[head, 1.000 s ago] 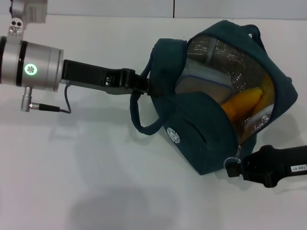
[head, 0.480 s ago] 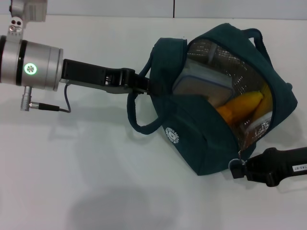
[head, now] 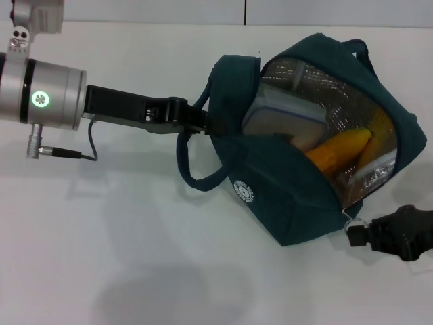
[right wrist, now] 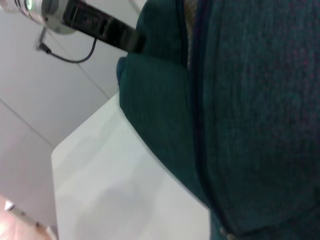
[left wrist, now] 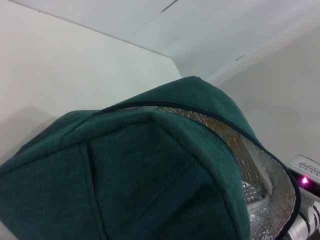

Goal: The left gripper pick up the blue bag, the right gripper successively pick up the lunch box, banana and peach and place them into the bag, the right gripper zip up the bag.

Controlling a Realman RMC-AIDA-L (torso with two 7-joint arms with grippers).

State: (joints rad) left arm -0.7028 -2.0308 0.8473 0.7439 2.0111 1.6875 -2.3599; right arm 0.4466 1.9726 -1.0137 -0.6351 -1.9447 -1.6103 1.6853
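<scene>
The blue bag (head: 284, 203) lies on its side on the white table, mouth open and foil lining showing. My left gripper (head: 201, 122) is shut on the bag's end by a handle. Inside the bag are the lunch box (head: 284, 122) and, beside it, the banana (head: 338, 150). The peach is hidden. At the bag's lower corner my right gripper (head: 353, 234) is shut on the zipper pull (head: 349, 219). Teal fabric of the blue bag (left wrist: 150, 170) fills the left wrist view, and the blue bag (right wrist: 250, 100) also fills the right wrist view, where the left gripper (right wrist: 131, 43) shows farther off.
The white table (head: 135, 257) stretches out to the left of and in front of the bag. A grey cable (head: 91, 152) hangs from the left wrist. The table's back edge meets a wall (head: 203, 10) at the far side.
My right gripper has drawn off to the right and slightly nearer, taking the bag's lower corner with it. The bag has shifted a little. The left arm has barely moved.
</scene>
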